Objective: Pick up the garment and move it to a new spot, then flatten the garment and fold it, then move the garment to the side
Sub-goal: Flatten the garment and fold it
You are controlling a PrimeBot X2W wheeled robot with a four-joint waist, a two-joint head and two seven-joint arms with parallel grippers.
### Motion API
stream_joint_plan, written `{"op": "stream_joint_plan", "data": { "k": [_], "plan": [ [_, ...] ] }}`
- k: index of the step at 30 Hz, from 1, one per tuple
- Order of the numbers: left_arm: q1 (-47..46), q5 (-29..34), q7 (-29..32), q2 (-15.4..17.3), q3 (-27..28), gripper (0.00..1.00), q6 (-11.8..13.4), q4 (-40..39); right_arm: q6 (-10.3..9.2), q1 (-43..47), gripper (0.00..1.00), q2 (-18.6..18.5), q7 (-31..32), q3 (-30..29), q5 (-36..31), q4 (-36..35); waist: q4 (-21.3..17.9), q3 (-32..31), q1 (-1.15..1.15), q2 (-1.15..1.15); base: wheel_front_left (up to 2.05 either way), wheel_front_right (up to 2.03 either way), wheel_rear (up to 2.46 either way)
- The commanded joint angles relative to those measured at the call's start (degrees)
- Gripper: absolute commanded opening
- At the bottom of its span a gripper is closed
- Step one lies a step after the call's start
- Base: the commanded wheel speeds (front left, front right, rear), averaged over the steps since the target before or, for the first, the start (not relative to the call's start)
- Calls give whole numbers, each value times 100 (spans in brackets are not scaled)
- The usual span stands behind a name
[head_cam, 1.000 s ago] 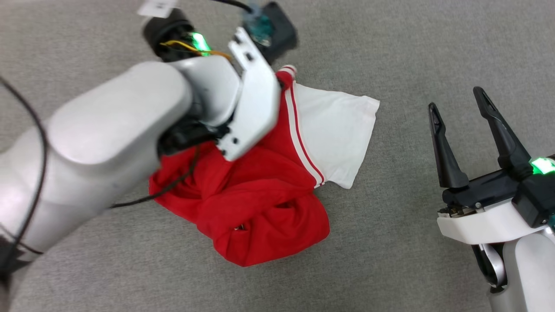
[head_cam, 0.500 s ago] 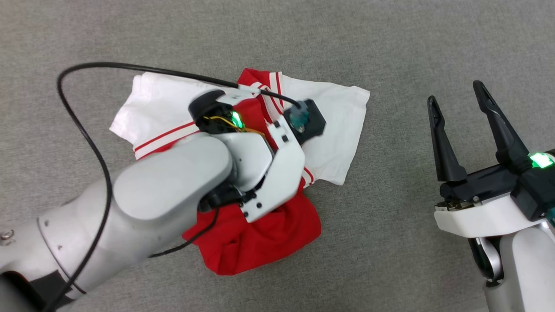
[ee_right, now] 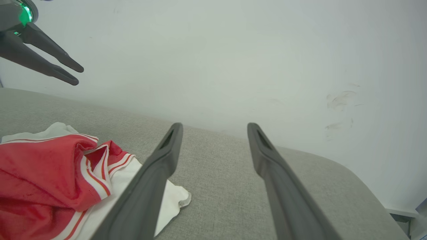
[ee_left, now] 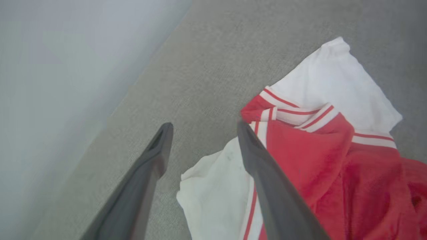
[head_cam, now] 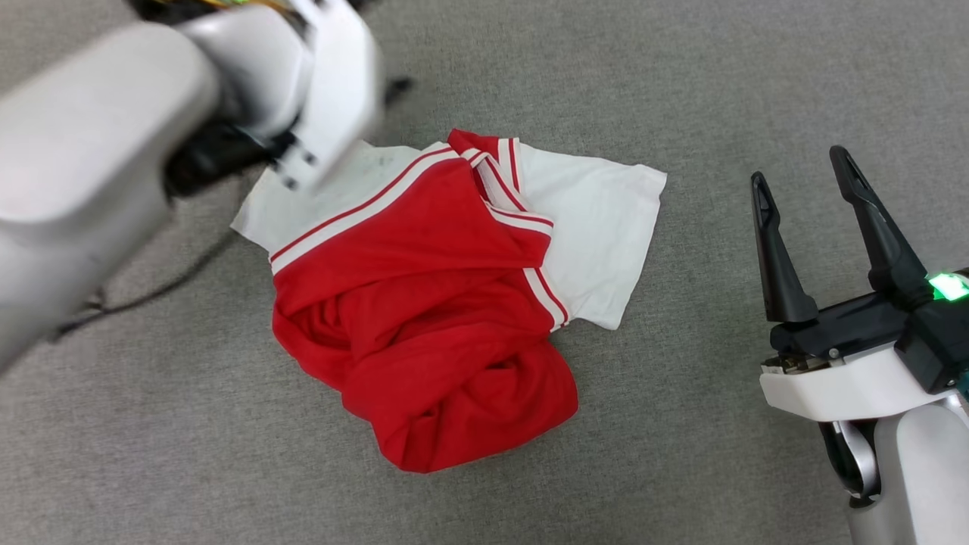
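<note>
Our left claw (ee_left: 204,126) hangs parted and empty over the far edge of the garment (head_cam: 424,318), which lies crumpled on the grey worktop (head_cam: 681,454), below and to that claw's right. The right claw (head_cam: 796,165), also spread, has it near on its left. Collar far, bunched hem near: we judge the left arm closer for flattening.

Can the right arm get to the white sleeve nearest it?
Probably yes. The right gripper is open, and only bare grey surface lies between it and the garment's nearer white sleeve.
</note>
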Motion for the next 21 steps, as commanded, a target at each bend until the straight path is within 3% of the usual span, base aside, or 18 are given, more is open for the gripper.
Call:
{"op": "stream_joint_plan", "data": {
  "k": [1,10,21],
  "plan": [
    [-150,-60,146,116,-6,100,0,222,-6,-35,100,-2,-11,29,25,-53,-26,83,0,0,0,0,0],
    [-154,-293,1116,253,-31,100,0,1108,-6,-144,100,7,-11,46,-19,-173,-193,466,0,0,0,0,0],
    [677,-105,2044,249,-125,100,-1,1417,-6,-237,100,65,-11,31,-43,-194,-342,747,0,0,0,0,0]
  ]
}}
